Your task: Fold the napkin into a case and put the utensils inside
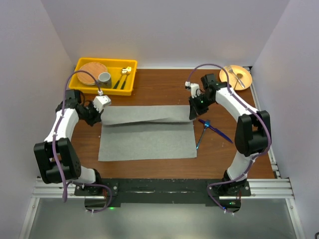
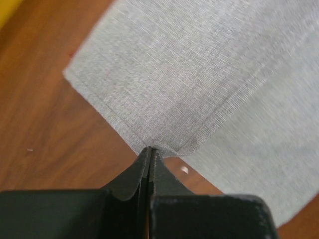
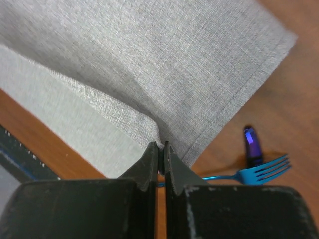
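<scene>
The grey napkin (image 1: 147,139) lies spread on the wooden table, its far strip lifted and folded over toward the near side. My left gripper (image 1: 101,116) is shut on the far left corner, which shows pinched at the fingertips in the left wrist view (image 2: 150,149). My right gripper (image 1: 192,113) is shut on the far right corner (image 3: 161,145). The napkin (image 2: 189,84) (image 3: 149,64) hangs slack between them. The utensils lie crossed just right of the cloth: a blue fork (image 1: 200,139) (image 3: 259,172) and a blue knife (image 1: 217,130) (image 3: 251,144).
A yellow tray (image 1: 107,61) at the back left holds a brown plate, a grey cup (image 1: 104,77) and dark-handled cutlery. A wooden plate (image 1: 245,79) with a silver fork sits at the back right. White walls enclose the table on three sides.
</scene>
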